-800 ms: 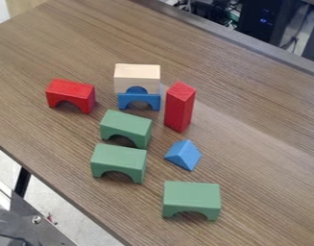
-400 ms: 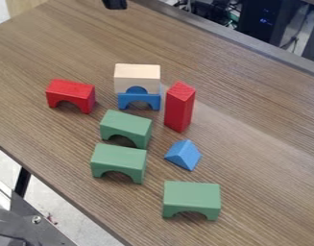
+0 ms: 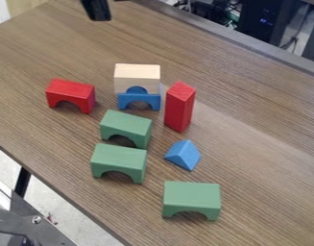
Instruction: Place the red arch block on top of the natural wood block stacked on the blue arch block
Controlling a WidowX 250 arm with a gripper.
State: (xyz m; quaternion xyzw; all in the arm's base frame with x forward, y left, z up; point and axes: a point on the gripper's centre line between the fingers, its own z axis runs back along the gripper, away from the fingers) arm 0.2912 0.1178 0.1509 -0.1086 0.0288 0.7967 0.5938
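Note:
The black gripper [image 3: 97,10] hangs at the top edge, left of centre, above the far part of the table and apart from every block. Nearest to it is a tan block [image 3: 137,75] resting on a blue arch [image 3: 124,100], with a rounded blue piece [image 3: 137,90] between them. A red arch [image 3: 70,92] stands to the left, and a tall red block [image 3: 179,106] is upright on the right. Two green arches [image 3: 126,126] [image 3: 118,157] sit close together in front. A blue triangular block [image 3: 183,155] lies to their right, with another green arch [image 3: 192,196] nearer the camera.
The brown wooden table [image 3: 261,139] runs diagonally across the view. Dark equipment [image 3: 265,21] and cables are beyond its far edge. A metal frame [image 3: 30,226] stands at the lower left, past the near edge.
The gripper has come into view at the top edge, then moved a little left and farther down into view. The blocks have stayed where they were.

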